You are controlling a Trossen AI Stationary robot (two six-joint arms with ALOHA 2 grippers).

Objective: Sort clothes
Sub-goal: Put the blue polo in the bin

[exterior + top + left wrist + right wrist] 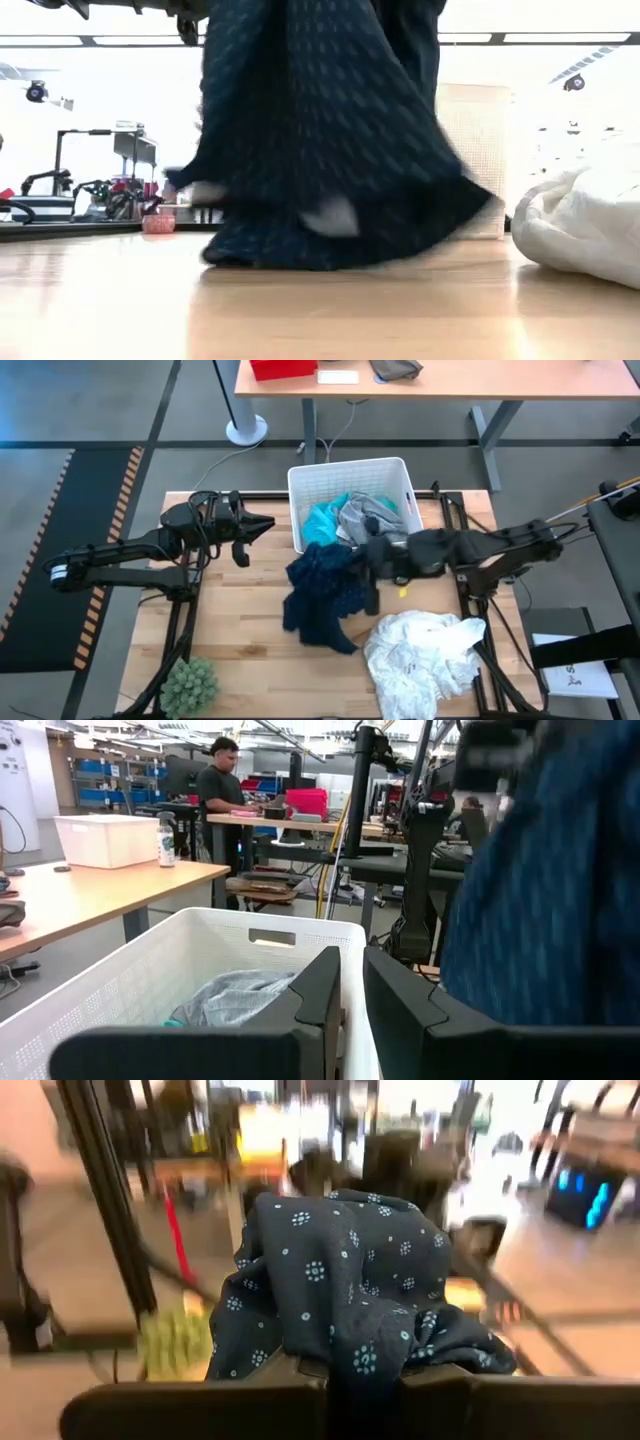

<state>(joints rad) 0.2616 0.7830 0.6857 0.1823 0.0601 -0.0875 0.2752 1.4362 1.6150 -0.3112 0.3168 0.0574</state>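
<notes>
My right gripper point(374, 565) is shut on the navy patterned garment point(322, 592), just in front of the white bin point(300, 488). The garment also shows in the low view point(320, 140) and in the right wrist view point(340, 1270). A teal garment point(322, 523) and a grey garment point(366, 515) lie in the bin. The large white garment point(420, 652) lies in a heap on the table near the front right. My left gripper point(243, 532) is shut and empty beside the bin's left wall; it also shows in the left wrist view point(352, 990). My right gripper pinches a bunched fold of the navy garment point(365, 1360) between its two fingers; the cloth rises in a lump past the fingers. The garment hangs below the gripper, and its lower end point(290, 250) rests on the table.
A green spiky plant point(190, 685) stands at the table's front left corner. The bin's near wall point(200, 960) is close in front of my left gripper. Bare wood lies between the plant and the navy garment. A person stands at a desk in the room beyond point(218, 780).
</notes>
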